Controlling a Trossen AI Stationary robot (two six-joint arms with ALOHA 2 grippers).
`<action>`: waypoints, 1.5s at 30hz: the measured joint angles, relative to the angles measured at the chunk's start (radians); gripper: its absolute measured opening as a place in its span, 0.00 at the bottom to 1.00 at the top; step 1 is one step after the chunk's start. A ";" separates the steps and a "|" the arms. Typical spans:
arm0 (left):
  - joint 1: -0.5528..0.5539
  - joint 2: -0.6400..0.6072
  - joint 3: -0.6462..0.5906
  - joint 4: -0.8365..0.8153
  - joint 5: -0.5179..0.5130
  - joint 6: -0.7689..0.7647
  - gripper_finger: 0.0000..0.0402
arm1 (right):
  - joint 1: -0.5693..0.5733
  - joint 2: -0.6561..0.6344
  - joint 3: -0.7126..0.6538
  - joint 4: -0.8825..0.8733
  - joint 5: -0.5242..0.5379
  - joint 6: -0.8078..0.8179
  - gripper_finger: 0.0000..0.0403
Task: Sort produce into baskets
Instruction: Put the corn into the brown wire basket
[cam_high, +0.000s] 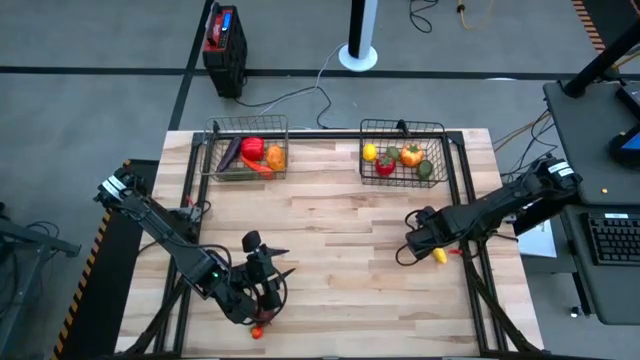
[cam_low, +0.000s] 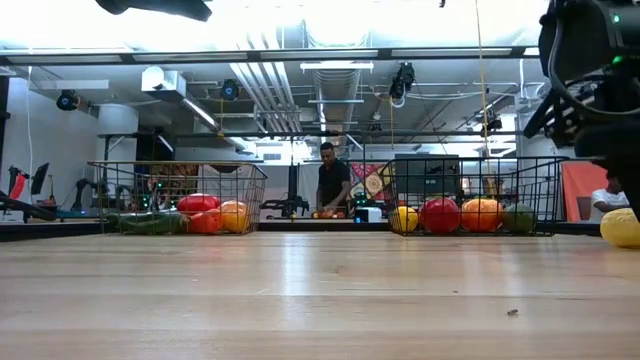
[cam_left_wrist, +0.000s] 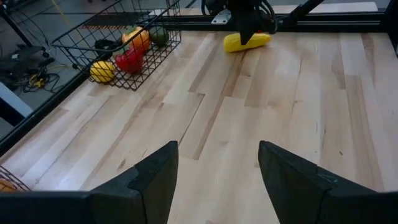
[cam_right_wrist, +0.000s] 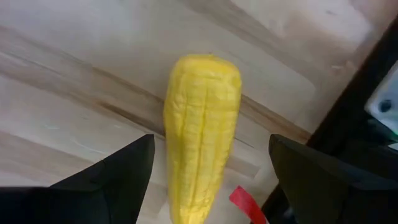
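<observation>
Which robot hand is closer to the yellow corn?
The right gripper. It hangs just above the ridged yellow toy corn cob, open fingers on either side. The left gripper sits far across the table, also open.

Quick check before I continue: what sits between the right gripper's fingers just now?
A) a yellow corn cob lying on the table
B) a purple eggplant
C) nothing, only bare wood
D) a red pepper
A: the right wrist view shows the yellow corn cob lying on the wooden table, the right gripper open astride it.

Grey floor (cam_high: 80, 110) all round; white pole base (cam_high: 358, 55) at twelve o'clock, desk (cam_high: 590, 120) at three.
</observation>
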 joint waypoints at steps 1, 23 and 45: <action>0.000 0.000 0.000 0.000 0.000 0.000 0.51 | 0.000 0.000 -0.013 0.026 -0.007 -0.004 0.75; 0.000 0.000 -0.006 0.002 0.064 0.039 0.51 | 0.000 0.000 -0.090 0.204 -0.037 -0.034 0.33; 0.120 0.000 -0.290 0.745 0.297 0.400 0.51 | 0.007 0.000 -0.065 1.267 0.330 -0.759 0.36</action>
